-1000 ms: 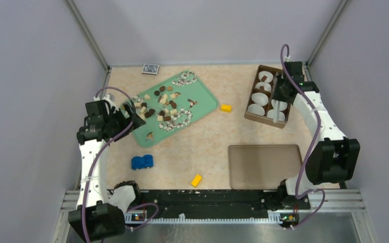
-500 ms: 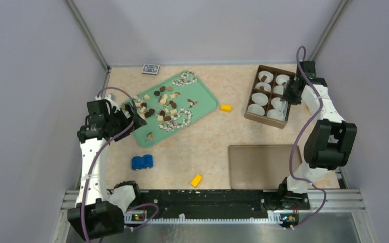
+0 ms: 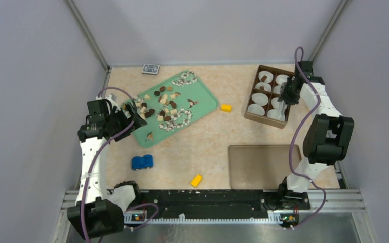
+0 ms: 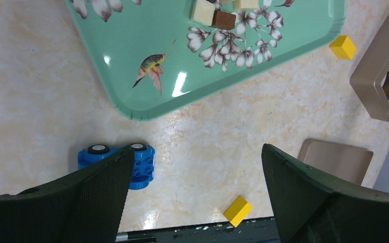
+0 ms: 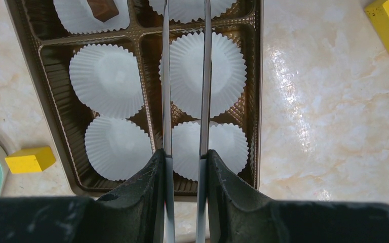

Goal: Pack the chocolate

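Moved: right gripper [image 5: 185, 164] has swung to box's [image 5: 259, 101] right side.
Grip: pinches tweezers [image 5: 166, 91]; tips perhaps empty.
Left gripper [image 4: 195, 172]: spread.
Chocolate [image 4: 223, 20]: light, soft; nip its sides.

Beige table [image 3: 207, 142], green tray [image 3: 207, 101], brown box [image 3: 263, 120], tan lid [image 3: 263, 167], blue car [image 3: 142, 162], yellow blocks [image 3: 226, 108] [image 3: 196, 180], maybe a card [image 3: 150, 69]

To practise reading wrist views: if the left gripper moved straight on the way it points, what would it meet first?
Probably the green tray, just inside its rim; the left gripper stands open around that patch. Depth is unclear; it might clip the rim.
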Tool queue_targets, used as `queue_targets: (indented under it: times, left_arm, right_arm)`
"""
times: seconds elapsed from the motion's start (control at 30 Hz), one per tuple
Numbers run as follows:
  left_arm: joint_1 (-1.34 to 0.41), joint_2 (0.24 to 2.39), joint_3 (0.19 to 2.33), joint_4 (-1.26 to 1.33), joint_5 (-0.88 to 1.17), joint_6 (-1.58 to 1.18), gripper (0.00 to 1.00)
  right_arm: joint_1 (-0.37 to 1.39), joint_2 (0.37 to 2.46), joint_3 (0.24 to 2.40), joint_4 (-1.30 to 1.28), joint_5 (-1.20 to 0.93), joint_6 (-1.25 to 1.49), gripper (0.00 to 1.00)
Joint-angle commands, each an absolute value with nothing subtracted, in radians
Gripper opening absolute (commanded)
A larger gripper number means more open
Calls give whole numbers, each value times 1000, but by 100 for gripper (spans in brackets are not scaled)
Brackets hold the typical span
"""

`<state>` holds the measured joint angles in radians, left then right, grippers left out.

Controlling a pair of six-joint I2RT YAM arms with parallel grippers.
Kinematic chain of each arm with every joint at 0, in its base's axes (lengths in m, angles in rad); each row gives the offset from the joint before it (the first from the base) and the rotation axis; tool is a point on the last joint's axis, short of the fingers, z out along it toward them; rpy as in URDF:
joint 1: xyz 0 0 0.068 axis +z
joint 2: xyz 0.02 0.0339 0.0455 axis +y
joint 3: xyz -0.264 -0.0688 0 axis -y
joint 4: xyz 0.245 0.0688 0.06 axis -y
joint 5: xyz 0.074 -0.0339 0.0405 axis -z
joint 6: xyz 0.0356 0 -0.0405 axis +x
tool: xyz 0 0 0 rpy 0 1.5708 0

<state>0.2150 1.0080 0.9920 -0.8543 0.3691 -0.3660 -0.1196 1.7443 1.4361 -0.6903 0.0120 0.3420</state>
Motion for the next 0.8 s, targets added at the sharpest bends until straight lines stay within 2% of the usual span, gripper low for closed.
queue_targets:
  times: [0.0, 0.23, 0.53, 0.77]
  left_arm:
    - [213, 998, 1006, -834, 368, -354, 99]
    - [213, 999, 1003, -831, 373, -356, 99]
    - [213, 992, 1003, -831, 364, -355, 99]
    - [213, 990, 998, -830, 365, -354, 99]
  right_arm:
    - [-126, 1740, 1487, -665, 5, 354, 22]
    - [-126, 1733, 1464, -657, 4, 351, 29]
    - [-127, 1735, 1471, -659, 5, 354, 31]
    - [-127, 1738, 1470, -662, 4, 352, 36]
